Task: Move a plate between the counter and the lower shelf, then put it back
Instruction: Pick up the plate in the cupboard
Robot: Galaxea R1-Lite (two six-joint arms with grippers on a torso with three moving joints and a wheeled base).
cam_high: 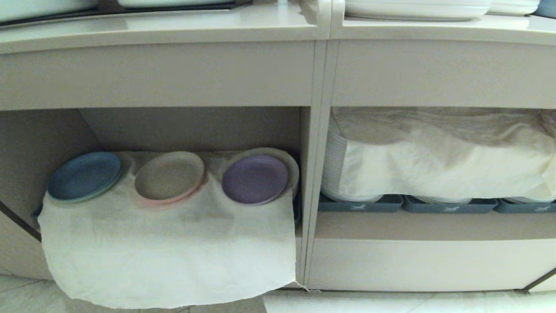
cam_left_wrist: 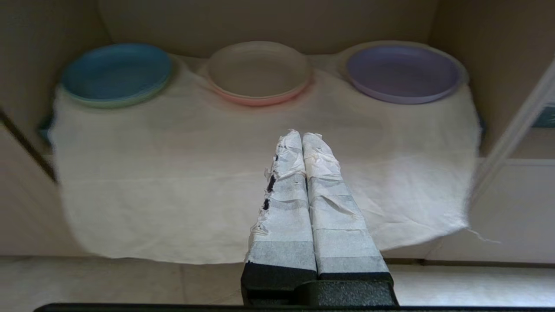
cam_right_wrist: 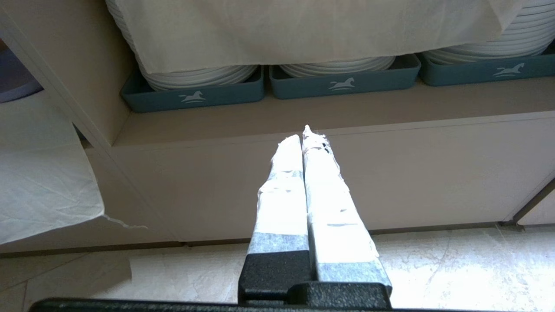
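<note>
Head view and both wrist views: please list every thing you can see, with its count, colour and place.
plate: one, lavender, right end of the lower shelf, on the cloth.
blue plates: small stack, blue over green, left end of the same niche.
beige-pink plates: small stack, middle of the niche.
white cloth: one, hangs over the niche's front edge.
counter: beige, above the niches.
white plates: stacks, in the right niche, under a second cloth.
trays: three, blue-grey, under the white plates.
left gripper: shut, empty, before the coloured plates.
right gripper: shut, empty, before the right niche.
</note>
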